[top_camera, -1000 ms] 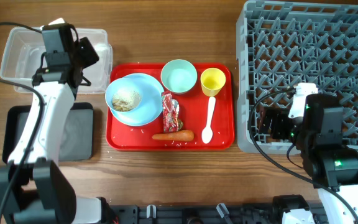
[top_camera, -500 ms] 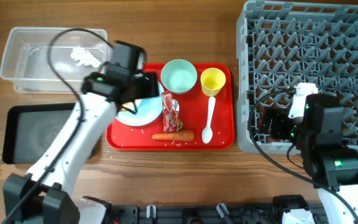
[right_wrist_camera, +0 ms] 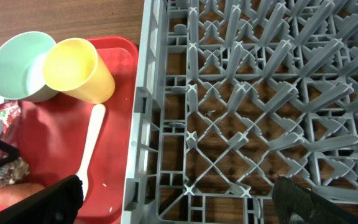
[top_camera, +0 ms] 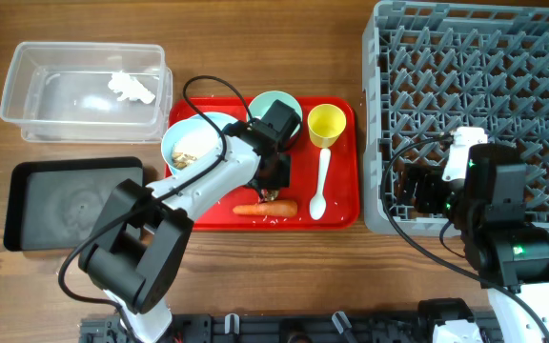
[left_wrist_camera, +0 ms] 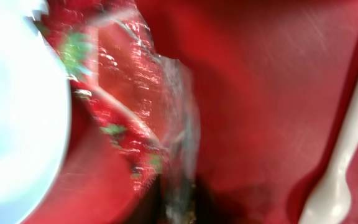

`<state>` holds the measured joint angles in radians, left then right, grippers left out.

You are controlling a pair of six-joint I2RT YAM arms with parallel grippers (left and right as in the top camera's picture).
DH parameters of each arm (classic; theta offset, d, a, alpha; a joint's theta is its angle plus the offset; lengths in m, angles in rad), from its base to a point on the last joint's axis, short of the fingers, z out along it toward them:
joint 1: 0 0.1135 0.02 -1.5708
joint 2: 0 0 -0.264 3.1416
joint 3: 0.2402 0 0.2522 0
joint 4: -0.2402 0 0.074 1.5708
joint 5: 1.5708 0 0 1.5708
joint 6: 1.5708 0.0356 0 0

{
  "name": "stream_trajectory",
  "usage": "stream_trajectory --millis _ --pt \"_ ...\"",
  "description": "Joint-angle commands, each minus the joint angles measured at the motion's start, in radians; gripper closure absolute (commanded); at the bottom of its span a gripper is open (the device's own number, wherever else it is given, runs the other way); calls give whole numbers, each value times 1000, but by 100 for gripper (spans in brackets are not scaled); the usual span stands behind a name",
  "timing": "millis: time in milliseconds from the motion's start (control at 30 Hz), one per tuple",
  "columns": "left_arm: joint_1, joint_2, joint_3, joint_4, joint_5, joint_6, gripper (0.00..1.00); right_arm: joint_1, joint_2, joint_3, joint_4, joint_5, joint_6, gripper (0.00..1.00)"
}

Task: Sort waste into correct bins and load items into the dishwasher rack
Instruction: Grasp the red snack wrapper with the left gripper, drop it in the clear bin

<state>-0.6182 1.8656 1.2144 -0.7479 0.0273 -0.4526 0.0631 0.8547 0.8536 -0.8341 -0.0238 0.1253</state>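
Done: the white tissue (top_camera: 130,88) lay in the clear tub (top_camera: 27,95).
Left: the wrapper (left_wrist_camera: 123,112), carrot (top_camera: 265,209), scraps in the light blue dish (top_camera: 193,143), green bowl (right_wrist_camera: 17,65), yellow cup (top_camera: 326,124) and spoon (top_camera: 321,181) sat on the red tray (top_camera: 346,214); the rack (top_camera: 475,86) held no dish.
Left gripper (top_camera: 276,171): low over the wrapper; nearly shut and still closing.
Right gripper (right_wrist_camera: 179,196): spread wide, empty, at the rack's edge.
Views: only the left wrist showed the wrapper close, though blurred; only overhead showed the tub.
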Motion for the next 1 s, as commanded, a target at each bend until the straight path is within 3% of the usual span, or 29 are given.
stream_trajectory --millis 0,233,467,633,800,867,933,967 --pt "1 -21 -3 2 -78 0 96 3 0 25 2 16 -17 0" --pt "39 -193 9 -47 -135 0 96 3 0 26 -1 16 -17 0" --pt "262 -410 9 -8 -331 0 96 3 0 25 0 16 -17 0" --pt "583 -369 9 204 -353 2 96 3 0 25 0 16 -17 0" --pt "673 -292 9 295 -350 3 96 3 6 25 2 16 -16 0" --pt "699 -239 9 351 -350 3 90 3 17 25 2 16 -14 0" --pt "701 -223 9 380 -349 3 55 3 27 25 2 16 -12 0" --pt "700 -224 9 386 -337 9 46 3 33 25 2 16 -13 0"
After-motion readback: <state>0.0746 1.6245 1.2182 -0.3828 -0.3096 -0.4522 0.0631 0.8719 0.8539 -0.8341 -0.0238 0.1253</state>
